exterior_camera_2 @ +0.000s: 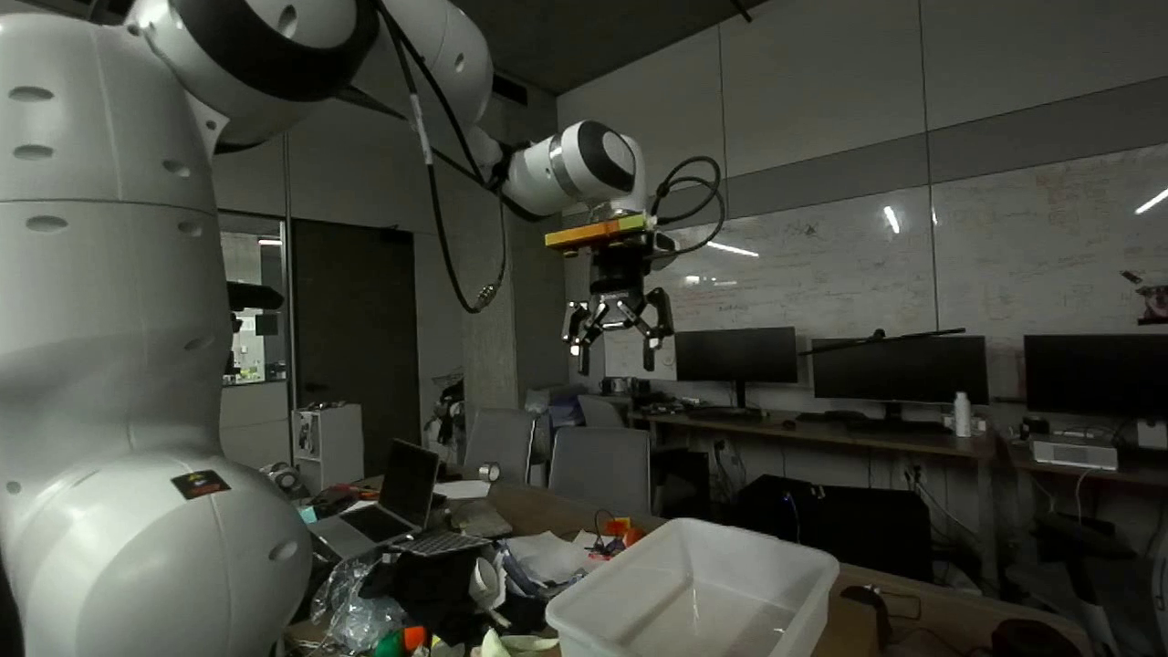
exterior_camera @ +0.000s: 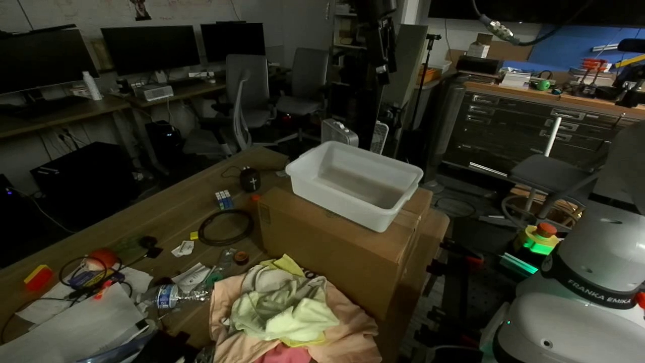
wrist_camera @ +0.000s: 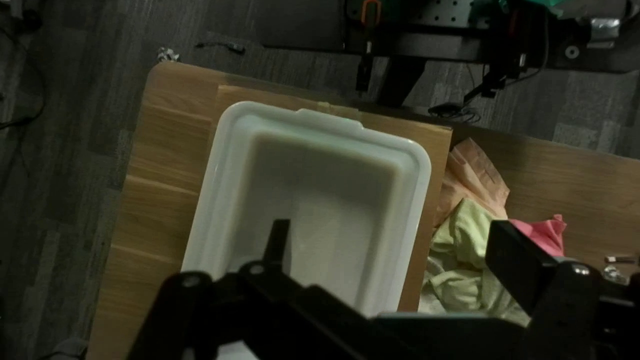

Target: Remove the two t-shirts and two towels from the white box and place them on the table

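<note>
The white box [exterior_camera: 332, 196] stands on a brown cardboard box [exterior_camera: 322, 257] and holds nothing that I can see. It also shows in the other views [exterior_camera_2: 776, 557] [wrist_camera: 320, 200]. A crumpled heap of cloth lies on the table [exterior_camera: 166, 206] beside the cardboard box: a peach cloth [exterior_camera: 352, 312] underneath, pale green and grey cloth [exterior_camera: 282, 302] on top, and some pink cloth [exterior_camera: 284, 353]. Which are shirts or towels I cannot tell. My gripper [exterior_camera_2: 616, 360] is open, empty and points down, high above the box. In the wrist view its fingers [wrist_camera: 392, 232] are wide apart.
A plastic bottle [exterior_camera: 169, 296], papers [exterior_camera: 90, 322], a black cable coil [exterior_camera: 226, 228] and a puzzle cube [exterior_camera: 223, 199] lie on the table. A laptop [exterior_camera_2: 392, 511] stands near the arm's base. The cardboard box makes a tall step beside the cloth heap.
</note>
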`<state>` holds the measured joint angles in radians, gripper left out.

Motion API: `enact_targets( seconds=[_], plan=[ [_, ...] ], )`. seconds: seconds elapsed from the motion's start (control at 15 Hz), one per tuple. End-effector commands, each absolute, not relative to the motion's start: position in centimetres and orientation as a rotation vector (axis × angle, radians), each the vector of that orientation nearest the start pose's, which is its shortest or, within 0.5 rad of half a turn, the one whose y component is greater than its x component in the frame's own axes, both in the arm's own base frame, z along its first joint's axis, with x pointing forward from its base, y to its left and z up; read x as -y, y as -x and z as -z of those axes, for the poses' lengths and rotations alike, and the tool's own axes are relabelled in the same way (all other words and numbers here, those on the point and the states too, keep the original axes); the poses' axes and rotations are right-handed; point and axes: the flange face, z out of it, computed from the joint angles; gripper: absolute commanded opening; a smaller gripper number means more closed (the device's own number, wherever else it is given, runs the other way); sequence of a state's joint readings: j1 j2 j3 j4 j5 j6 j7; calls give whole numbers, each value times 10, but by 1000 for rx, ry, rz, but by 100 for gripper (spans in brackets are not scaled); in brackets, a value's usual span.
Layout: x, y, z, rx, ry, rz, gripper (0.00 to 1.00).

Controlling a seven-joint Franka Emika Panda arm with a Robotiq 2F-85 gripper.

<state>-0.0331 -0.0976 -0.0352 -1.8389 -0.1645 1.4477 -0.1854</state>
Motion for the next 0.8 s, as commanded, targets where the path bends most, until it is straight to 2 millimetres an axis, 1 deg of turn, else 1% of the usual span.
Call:
enact_targets(
  seconds=[0.0,0.07,0.27,0.4,0.6,0.73],
  plan=[
    [65,-471,-547,81,3232,-219,100],
    [68,-468,-546,55,3236,-145,100],
    [82,-466,-551,-48,3246,67,100],
    [87,-460,-549,-107,3253,161,100],
    [97,-452,-546,-159,3250,238,100],
    [103,-448,-543,-199,3252,258,100]
  ],
)
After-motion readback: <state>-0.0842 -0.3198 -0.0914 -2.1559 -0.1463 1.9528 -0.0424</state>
